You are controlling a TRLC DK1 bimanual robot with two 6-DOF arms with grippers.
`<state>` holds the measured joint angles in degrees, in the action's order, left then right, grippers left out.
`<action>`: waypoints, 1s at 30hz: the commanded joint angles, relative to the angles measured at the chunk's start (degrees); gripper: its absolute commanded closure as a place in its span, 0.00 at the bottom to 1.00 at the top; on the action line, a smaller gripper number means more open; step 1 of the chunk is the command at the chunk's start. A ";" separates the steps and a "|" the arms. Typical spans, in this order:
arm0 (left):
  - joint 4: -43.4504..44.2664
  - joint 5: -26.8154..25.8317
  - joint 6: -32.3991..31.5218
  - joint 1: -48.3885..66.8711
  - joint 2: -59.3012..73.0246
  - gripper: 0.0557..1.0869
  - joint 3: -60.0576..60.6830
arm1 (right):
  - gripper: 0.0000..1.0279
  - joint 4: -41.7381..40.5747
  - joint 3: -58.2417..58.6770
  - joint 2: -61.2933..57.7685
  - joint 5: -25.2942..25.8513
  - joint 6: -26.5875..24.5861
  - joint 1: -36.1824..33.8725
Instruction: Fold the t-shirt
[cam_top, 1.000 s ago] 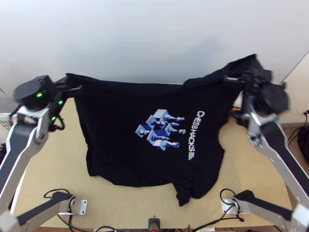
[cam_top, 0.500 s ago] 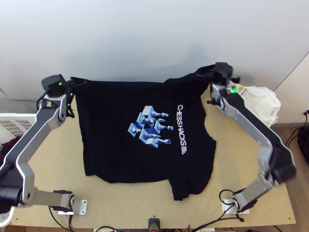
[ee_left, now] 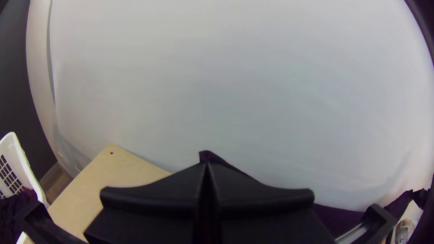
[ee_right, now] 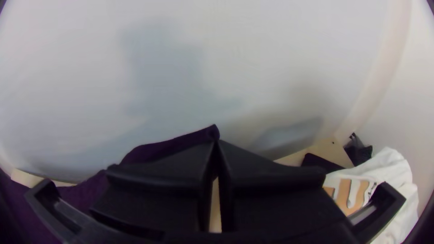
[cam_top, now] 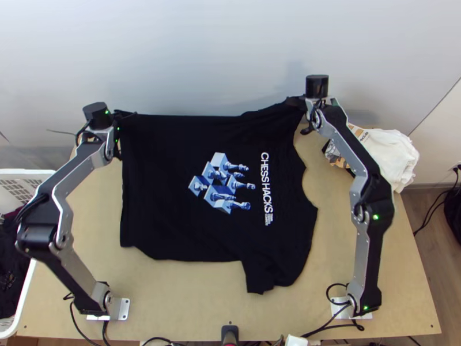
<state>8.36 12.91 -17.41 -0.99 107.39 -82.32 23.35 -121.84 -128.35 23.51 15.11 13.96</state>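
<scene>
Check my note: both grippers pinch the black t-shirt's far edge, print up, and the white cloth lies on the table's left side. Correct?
No, the white cloth lies on the right side of the table, as the top view shows. The left gripper and right gripper do pinch the far edge of the black t-shirt, print up.

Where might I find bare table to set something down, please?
The table has bare wood between the t-shirt and the arms' bases, and beside the shirt, toward each arm. It is crowded at the far edge, where the left gripper and right gripper hold the shirt, and far right, by the white cloth.
</scene>
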 commanded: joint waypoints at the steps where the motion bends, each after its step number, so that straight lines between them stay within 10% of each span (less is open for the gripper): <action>1: 0.25 0.54 0.01 -0.24 8.62 0.96 -9.52 | 0.97 3.45 -10.96 -7.61 -0.39 1.59 -1.39; 30: -0.19 -3.68 -0.78 -1.03 -15.02 0.96 22.29 | 0.97 8.11 36.15 27.10 -16.30 8.97 1.51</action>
<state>8.80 11.09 -18.09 -1.63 99.66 -69.10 31.55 -97.06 -110.74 10.41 23.40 14.50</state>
